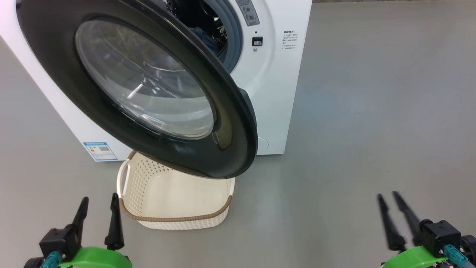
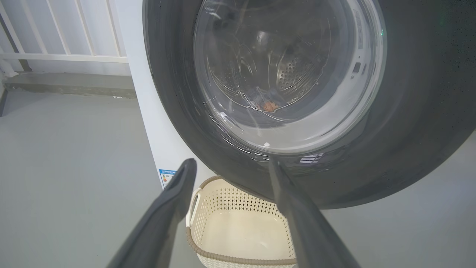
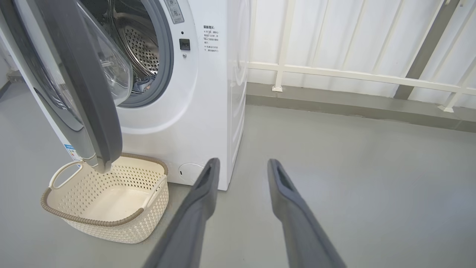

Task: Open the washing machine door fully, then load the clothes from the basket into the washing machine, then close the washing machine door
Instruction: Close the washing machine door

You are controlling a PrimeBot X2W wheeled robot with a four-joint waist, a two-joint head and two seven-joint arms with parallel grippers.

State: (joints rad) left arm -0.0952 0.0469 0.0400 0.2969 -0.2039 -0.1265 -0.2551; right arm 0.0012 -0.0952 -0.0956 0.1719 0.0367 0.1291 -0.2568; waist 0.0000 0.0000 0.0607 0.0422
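The big white front-loading washing machine (image 1: 275,93) stands on the grey floor (image 1: 353,130), with a white barred railing (image 3: 334,74) behind it. Its large round black-rimmed glass door (image 1: 145,78) hangs partway out before the drum mouth, above the small cream perforated plastic basket (image 1: 174,223). The basket sits on the floor just before the machine's lower front. The light blue printed clothes (image 1: 208,39) lie inside the drum. The left end effector (image 1: 100,198) is just left of the basket's near end. The right end effector (image 1: 387,194) is well apart to the right, over the floor.
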